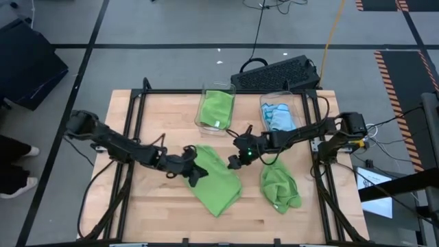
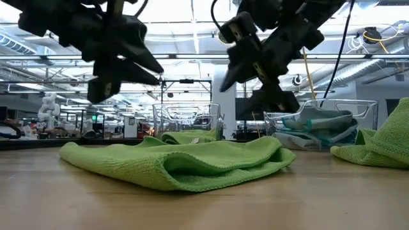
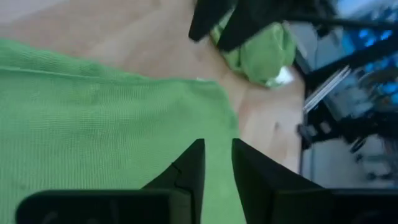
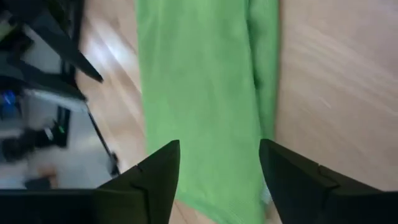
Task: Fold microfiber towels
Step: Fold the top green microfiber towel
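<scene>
- I see the left pincer (image 1: 199, 173), fingers nearly together, above the green towel (image 1: 218, 182) at frame centre.
- Right pincer (image 1: 236, 160) hovers apart over its upper edge.

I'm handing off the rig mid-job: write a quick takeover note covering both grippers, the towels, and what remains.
Left gripper: nearly shut, empty, above the folded green towel at table centre.
Right gripper: open, empty, above that towel's far edge.
Crumpled green towel: on the table to the right, unfolded.
Bins at the back: a green towel in the left one, blue towels in the right.
Done: centre towel seems folded over once.
Left: finish it, fold the crumpled one.
</scene>
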